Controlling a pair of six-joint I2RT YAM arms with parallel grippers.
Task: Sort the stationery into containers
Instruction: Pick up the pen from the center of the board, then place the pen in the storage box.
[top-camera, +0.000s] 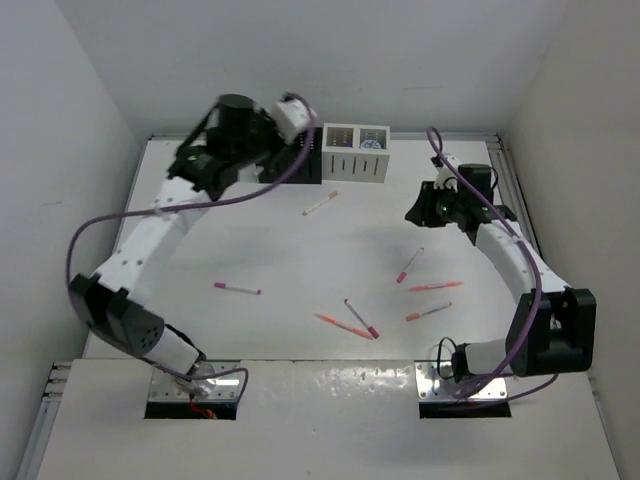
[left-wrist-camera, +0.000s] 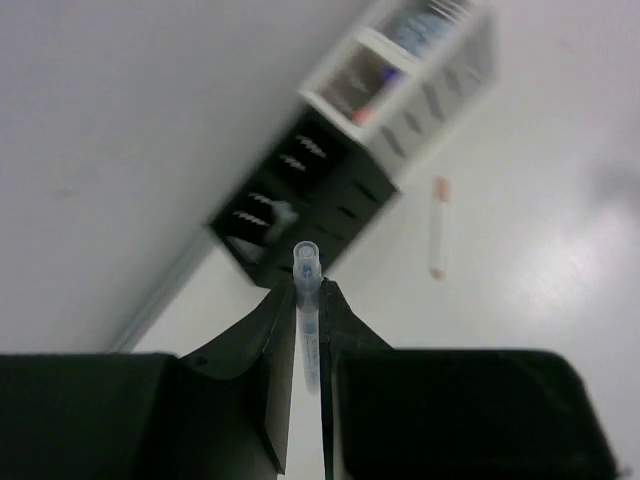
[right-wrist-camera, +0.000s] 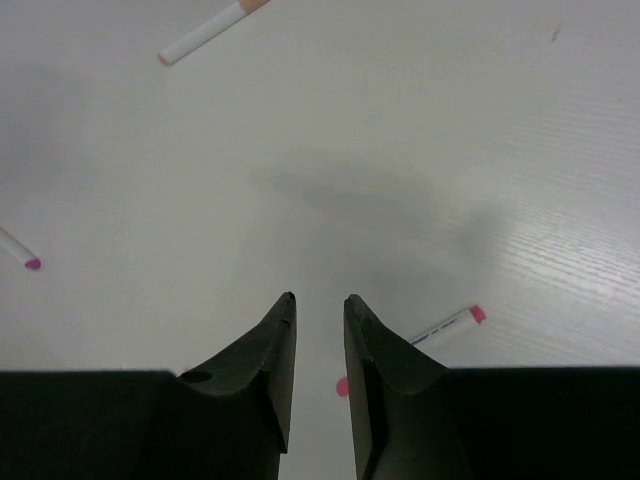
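At rear, white box (top-camera: 355, 168) holds jar (top-camera: 372, 142), pens (top-camera: 340, 137); L end effector (left-wrist-camera: 310, 292) grips pen (left-wrist-camera: 305, 258), R end effector (right-wrist-camera: 318, 300) ajar.

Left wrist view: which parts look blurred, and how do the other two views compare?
Left wrist: white box and black box smeared, held pen sharper. Right wrist: crisp, soft grey shadow on table. Top external: evenly lit, sharp except the blurred left arm.

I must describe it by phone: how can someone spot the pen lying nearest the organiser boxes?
At the far edge of the table, a black organiser box and a white organiser box stand side by side. Just in front of them lies one slanted white pen with an orange end. It lies alone; the other loose pens all lie closer to the near edge.
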